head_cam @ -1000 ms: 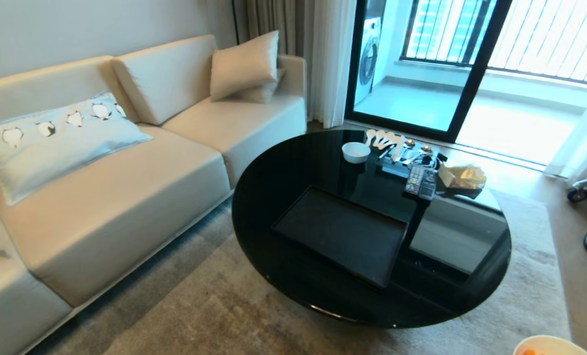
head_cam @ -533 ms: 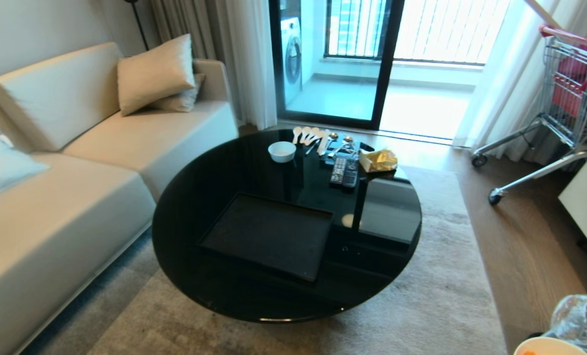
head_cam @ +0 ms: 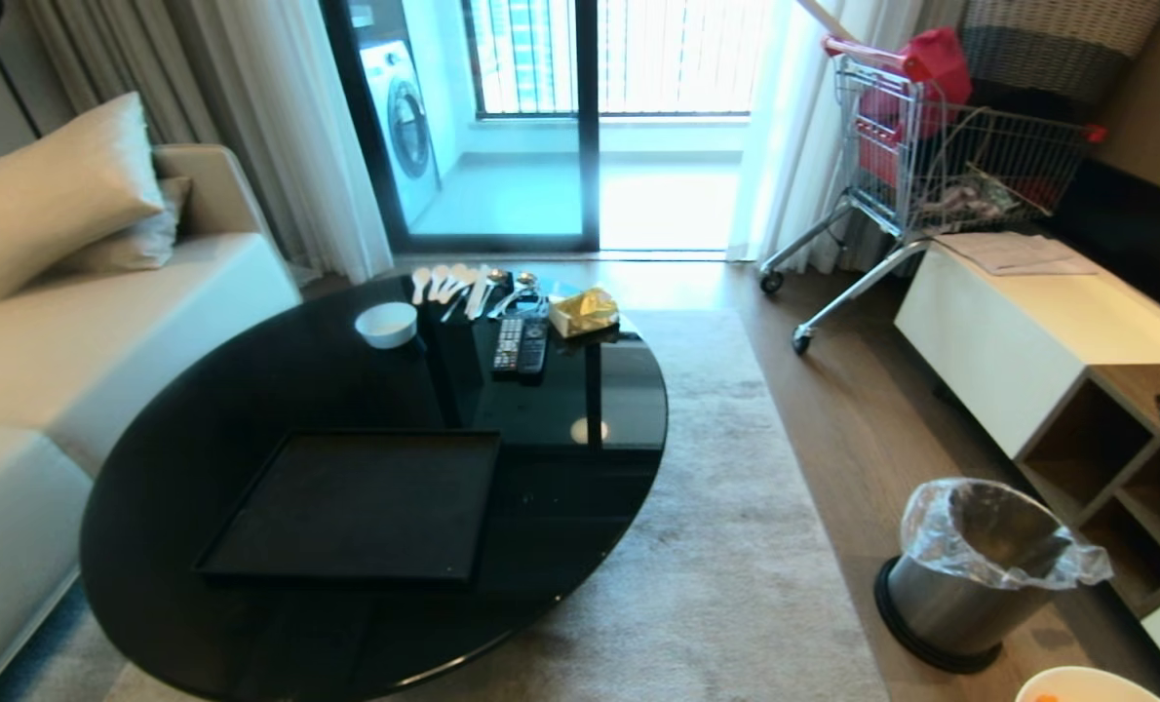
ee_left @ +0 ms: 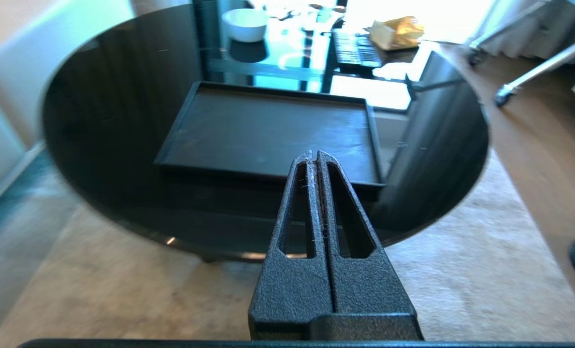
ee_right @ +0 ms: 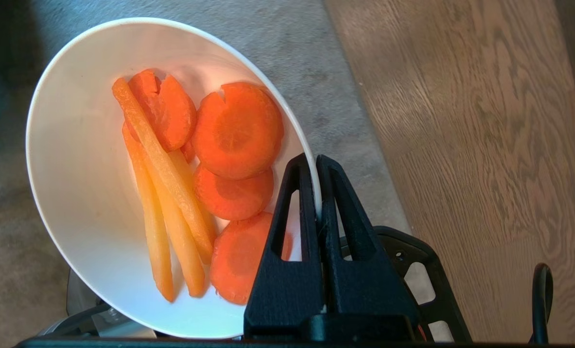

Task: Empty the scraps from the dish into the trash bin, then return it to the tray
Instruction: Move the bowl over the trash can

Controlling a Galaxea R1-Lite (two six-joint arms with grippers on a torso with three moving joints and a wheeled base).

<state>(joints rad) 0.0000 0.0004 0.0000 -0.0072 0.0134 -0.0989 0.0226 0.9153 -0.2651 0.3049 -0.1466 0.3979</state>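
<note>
My right gripper is shut on the rim of the white dish, one finger inside and one outside. The dish holds the scraps: round orange carrot slices and pale yellow strips. It hangs over grey carpet beside wood floor. In the head view only the dish's rim shows at the bottom right corner. The steel trash bin with its clear liner stands on the floor just beyond it. The black tray lies bare on the round black table. My left gripper is shut, held before the table edge, tray beyond it.
A small white bowl, spoons, remotes and a yellow packet sit at the table's far side. A shopping cart, a white cabinet and a sofa surround the carpet.
The whole head view has swung to the right: the sofa and table slid left, and the trash bin and cabinet came into view. The dish stays at the bottom right corner.
</note>
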